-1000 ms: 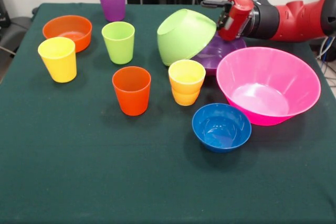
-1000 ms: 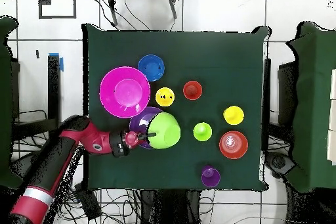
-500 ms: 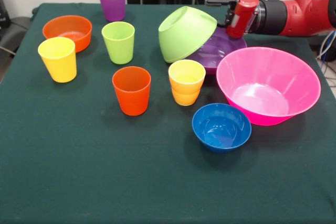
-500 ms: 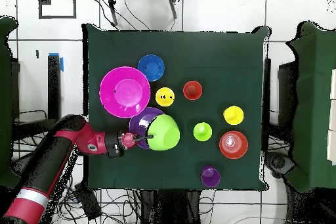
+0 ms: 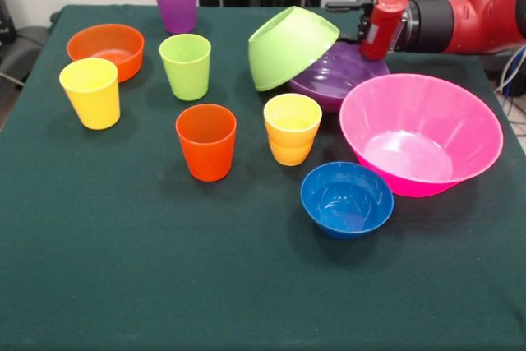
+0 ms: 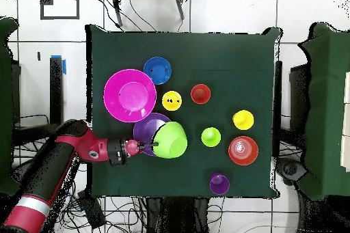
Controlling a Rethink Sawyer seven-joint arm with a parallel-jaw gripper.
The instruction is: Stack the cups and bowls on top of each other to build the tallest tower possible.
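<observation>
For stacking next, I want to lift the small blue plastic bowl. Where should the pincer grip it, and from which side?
Grip the small blue plastic bowl by its rim wall, coming from above. It sits upright and open, but right up against the large pink plastic bowl, so on the side away from that bowl one finger can probably go inside and one outside.

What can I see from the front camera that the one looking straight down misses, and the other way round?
Only the front view shows heights and tilt: the lime green bowl is tipped on its side, leaning over the purple bowl, and the yellow-orange cup looks like two nested cups. Only the overhead view shows the whole red arm reaching in from the table's edge, plus the floor and cables around the table. Both show the tool at the green bowl's rim, the pink bowl, and every other cup and bowl.
</observation>
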